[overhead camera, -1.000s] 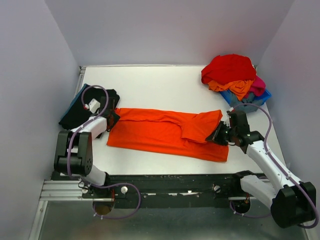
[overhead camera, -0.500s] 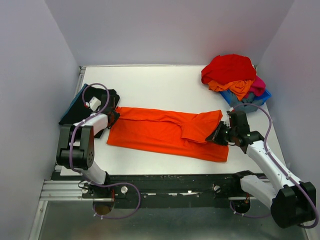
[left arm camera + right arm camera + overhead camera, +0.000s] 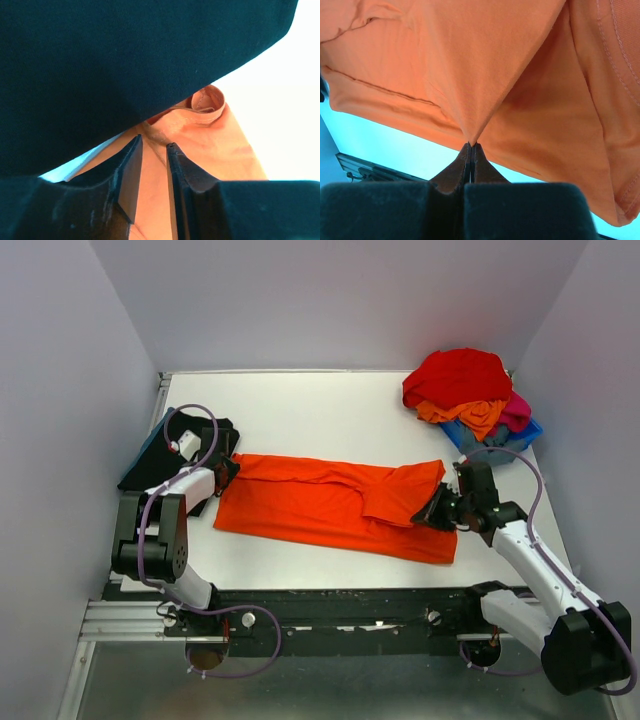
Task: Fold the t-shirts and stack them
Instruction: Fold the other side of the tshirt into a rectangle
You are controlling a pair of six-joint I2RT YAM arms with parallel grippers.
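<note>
Okay so the overhead and the wrist cams really show different things here. From above, the bright orange t-shirt [image 3: 320,505] lies flat as a long band on the table [image 3: 320,410], stretched between the two grippers. The left gripper [image 3: 226,472] is at one end and the right gripper [image 3: 440,510] at the other. You can't judge either set of jaws from up there, though.

The right wrist cam settles its side. Its fingers are pressed fully together on a little peak of orange cloth, and the rest of the shirt spreads out ahead of the tips and to both sides.

The left wrist cam shows fingers a narrow gap apart. Orange fabric is visible through the gap and just beyond the tips, with a curled hem a bit further ahead. Nothing looks clamped there. That view also has the black t-shirt [image 3: 125,50] filling the frame past the tips and covering part of the orange edge. From overhead it's just a dark heap beside that gripper.

Only the overhead catches the pile of red, orange and magenta tees [image 3: 460,380] and the blue bin [image 3: 525,432], out beyond the right gripper and well apart from it.
</note>
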